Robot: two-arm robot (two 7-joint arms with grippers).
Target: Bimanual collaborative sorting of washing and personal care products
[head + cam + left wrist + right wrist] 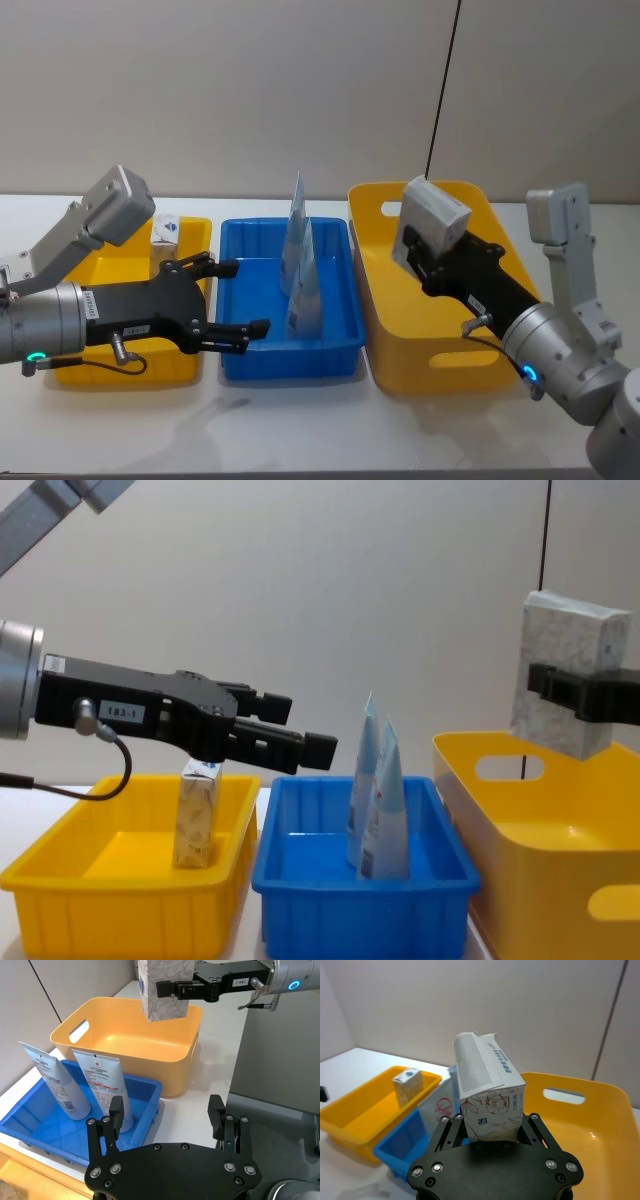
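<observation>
Right tool [422,255]: closed on a carton [437,212], gripping it about its middle with the white top uppermost. I read the carton's long axis as near upright, leaning a little. It hangs in the air, touching nothing else, above the big bin [430,372], over the side of that bin nearest the blue bin [290,368]. The big bin's floor looks bare in the left wrist view.

Outward to the robot's left, the blue bin lies between the two tools. Two tubes [305,270] stand upright in it, close together; I cannot tell whether they touch.

Left tool [242,298]: open and empty, fingers pointing toward the right tool. It hovers over the join of the blue bin and the left bin [120,375], lower than the held carton. A second carton [167,232] stands upright at the far end of the left bin.

Judgement: the held carton belongs in the big bin, so its path runs down into that bin. The tubes stand outside that path. The left tool is nearer the left bin; the right tool would have to reach across. A pass would need the carton's free upper part presented to the left tool's open jaws, above the tubes.
</observation>
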